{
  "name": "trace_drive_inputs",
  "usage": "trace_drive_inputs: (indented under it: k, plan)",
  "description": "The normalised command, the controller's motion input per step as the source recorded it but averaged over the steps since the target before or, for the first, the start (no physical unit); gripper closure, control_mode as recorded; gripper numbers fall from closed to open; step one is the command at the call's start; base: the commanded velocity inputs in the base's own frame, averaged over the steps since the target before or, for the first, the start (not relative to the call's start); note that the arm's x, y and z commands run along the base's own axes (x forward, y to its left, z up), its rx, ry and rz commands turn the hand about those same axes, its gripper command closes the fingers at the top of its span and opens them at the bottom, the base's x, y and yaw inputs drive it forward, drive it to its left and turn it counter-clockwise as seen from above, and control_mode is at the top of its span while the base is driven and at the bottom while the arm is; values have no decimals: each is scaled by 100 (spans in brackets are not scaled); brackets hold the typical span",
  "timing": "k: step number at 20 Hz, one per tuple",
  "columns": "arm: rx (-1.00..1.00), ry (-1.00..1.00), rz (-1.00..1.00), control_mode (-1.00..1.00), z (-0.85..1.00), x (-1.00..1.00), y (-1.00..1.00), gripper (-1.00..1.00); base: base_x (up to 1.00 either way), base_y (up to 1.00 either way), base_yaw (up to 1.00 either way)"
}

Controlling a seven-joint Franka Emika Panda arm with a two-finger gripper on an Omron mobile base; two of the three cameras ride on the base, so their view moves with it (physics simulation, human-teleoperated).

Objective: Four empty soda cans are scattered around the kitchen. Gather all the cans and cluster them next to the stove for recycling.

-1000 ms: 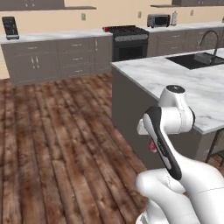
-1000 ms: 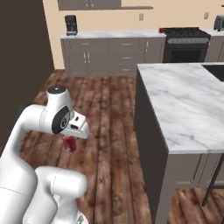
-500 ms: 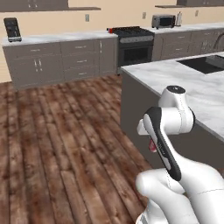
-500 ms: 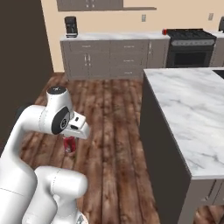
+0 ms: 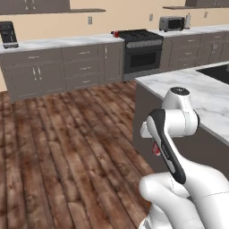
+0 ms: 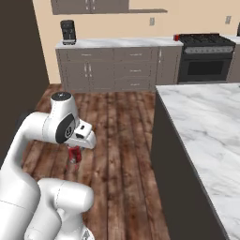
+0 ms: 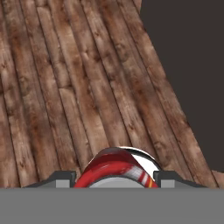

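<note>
Claw: the gripper (image 7: pixel 115 178) is closed on a red soda can (image 7: pixel 117 168); in the hand view the can's silver top and red body sit between the two dark finger tips (image 7: pixel 61 178), one at each side of it.
Held can: it hangs under the folded arm, above the wood floor (image 7: pixel 65 87). In the right base view a bit of red (image 6: pixel 74 154) shows just below the white hand; in the left base view a small red patch (image 5: pixel 155 149) shows beside the dark forearm.
Arm: bent tightly back on itself, with the hand kept near the robot's body, beside the near end of the island (image 5: pixel 210 100).
Stove: the black range (image 5: pixel 142 50) stands at the far wall, set into the row of dark cabinets (image 5: pixel 67 67); in the right base view it is at the far right (image 6: pixel 208 58).
Second can: a small red can (image 5: pixel 116 34) stands on the far counter just left of the stove; the right base view shows it too (image 6: pixel 176 37), touching or nearly touching the stove's left edge, which of the two I cannot tell.
Counter items: a black coffee maker (image 5: pixel 8 34) sits at the far left of the counter; a toaster oven (image 5: pixel 172 23) sits on the counter to the right of the stove.
Island: white marble top with grey veins (image 6: pixel 206 122), dark side panel, on the right of the scene.
</note>
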Motion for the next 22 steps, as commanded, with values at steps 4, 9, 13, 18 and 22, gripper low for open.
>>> trace_drive_inputs:
  k: [4, 9, 13, 18, 22]
  plan:
    - [0, 0, 0, 100, 0, 0, 0, 100, 88, 48, -8]
    - [0, 0, 0, 100, 0, 0, 0, 100, 88, 49, -9]
    - [0, 0, 0, 100, 0, 0, 0, 100, 86, 51, -10]
    - [0, 0, 0, 100, 0, 0, 0, 100, 87, 50, -10]
    - [0, 0, 0, 100, 0, 0, 0, 100, 89, 50, -8]
